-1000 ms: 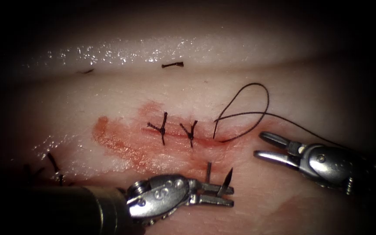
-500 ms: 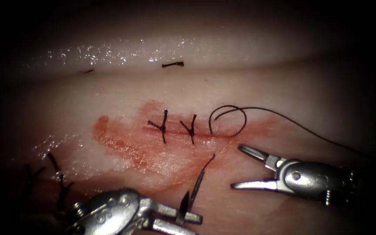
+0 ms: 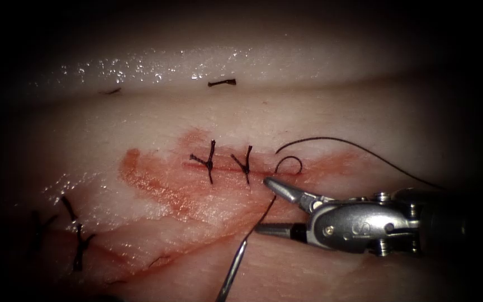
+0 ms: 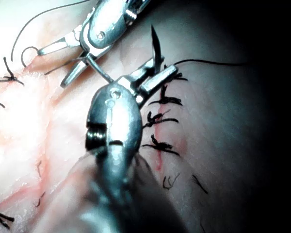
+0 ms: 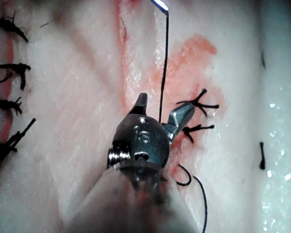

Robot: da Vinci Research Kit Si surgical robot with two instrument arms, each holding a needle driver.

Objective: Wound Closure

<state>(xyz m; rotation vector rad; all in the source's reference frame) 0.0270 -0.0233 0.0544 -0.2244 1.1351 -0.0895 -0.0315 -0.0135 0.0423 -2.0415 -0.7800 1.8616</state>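
Observation:
My left tool is shut on the curved needle partway along its curve, with the point sticking out past the jaws. The needle is free of the tissue, in front of the cut. Dark thread runs from the needle's tail up to the cut's right end. There it makes a small loop and trails off to the right. My right tool is open, and the thread passes between its jaws. It holds nothing.
Two tied stitches cross the cut left of the loop. Red fluid stains the tissue around it. A cut thread end lies on the far ridge. Older stitches sit at the near left.
The left tool drew back down and left with the needle, pulling thread through so the big loop shrank. The right tool moved left, its open jaws now around the thread.

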